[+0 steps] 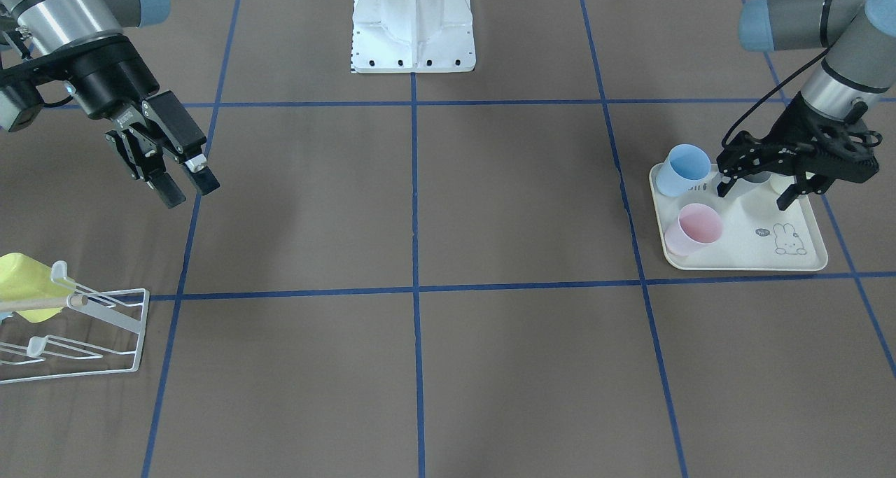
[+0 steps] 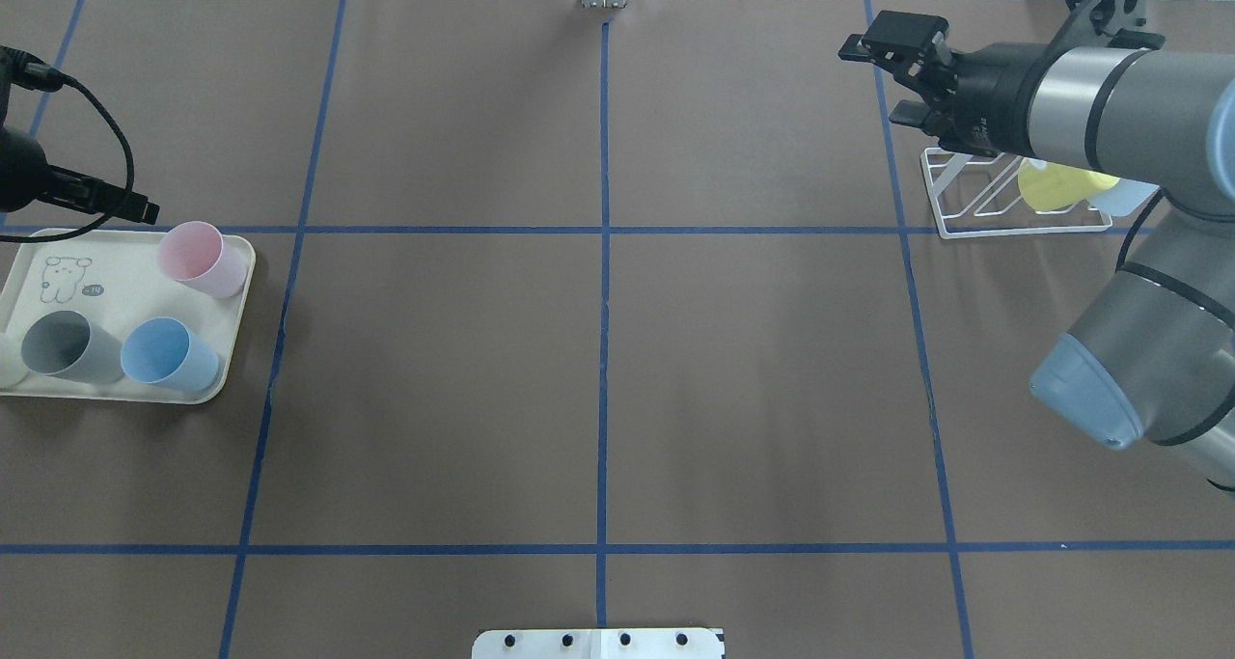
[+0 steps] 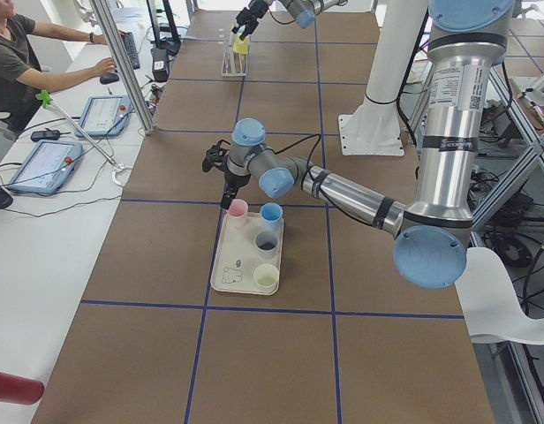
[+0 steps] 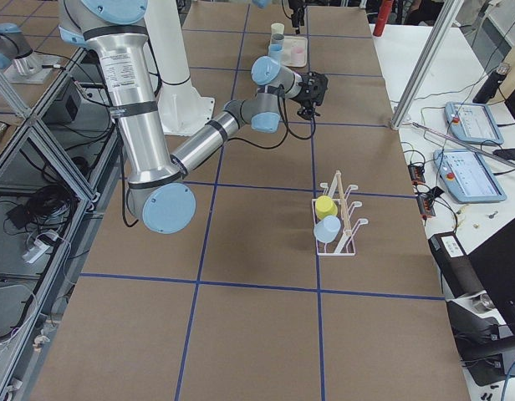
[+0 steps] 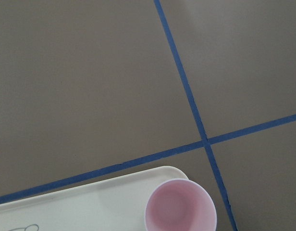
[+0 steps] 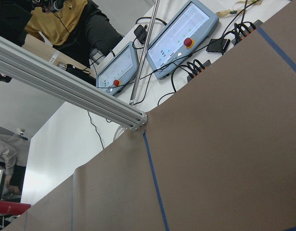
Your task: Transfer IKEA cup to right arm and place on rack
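Observation:
A cream rabbit-print tray holds a pink cup, a grey cup and a blue cup, all upright. My left gripper hovers open above the tray's far side, gripping nothing. Its wrist view looks down on the pink cup and a tray corner. The white wire rack carries a yellow cup and a pale blue cup on its prongs. My right gripper hangs open and empty in the air beside the rack.
The robot's white base stands at mid-table. Blue tape lines divide the brown table into squares. A person sits at a side desk with tablets beyond the table's far edge.

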You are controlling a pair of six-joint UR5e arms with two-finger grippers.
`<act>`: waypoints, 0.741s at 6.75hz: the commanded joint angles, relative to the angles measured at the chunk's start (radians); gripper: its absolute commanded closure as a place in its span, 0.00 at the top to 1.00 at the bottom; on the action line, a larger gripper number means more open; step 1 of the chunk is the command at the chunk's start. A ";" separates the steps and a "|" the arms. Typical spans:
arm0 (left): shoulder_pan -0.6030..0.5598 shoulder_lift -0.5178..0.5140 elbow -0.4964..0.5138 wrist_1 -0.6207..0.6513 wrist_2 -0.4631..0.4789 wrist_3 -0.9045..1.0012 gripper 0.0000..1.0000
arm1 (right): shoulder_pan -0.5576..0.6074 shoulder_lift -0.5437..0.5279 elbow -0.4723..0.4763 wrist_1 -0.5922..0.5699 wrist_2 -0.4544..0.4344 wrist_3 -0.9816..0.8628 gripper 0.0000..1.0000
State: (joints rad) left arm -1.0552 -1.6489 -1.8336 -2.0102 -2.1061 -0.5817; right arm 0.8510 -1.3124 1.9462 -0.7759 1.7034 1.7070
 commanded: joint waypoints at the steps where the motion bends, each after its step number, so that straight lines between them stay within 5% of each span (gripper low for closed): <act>1: 0.006 -0.028 0.055 0.001 0.000 0.006 0.92 | -0.007 0.008 -0.059 0.082 0.001 0.037 1.00; 5: 0.058 -0.057 0.166 -0.071 0.001 0.006 0.85 | -0.010 0.024 -0.063 0.087 -0.001 0.065 1.00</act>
State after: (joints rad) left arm -1.0207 -1.7041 -1.6928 -2.0538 -2.1052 -0.5741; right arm 0.8421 -1.2928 1.8846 -0.6893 1.7033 1.7637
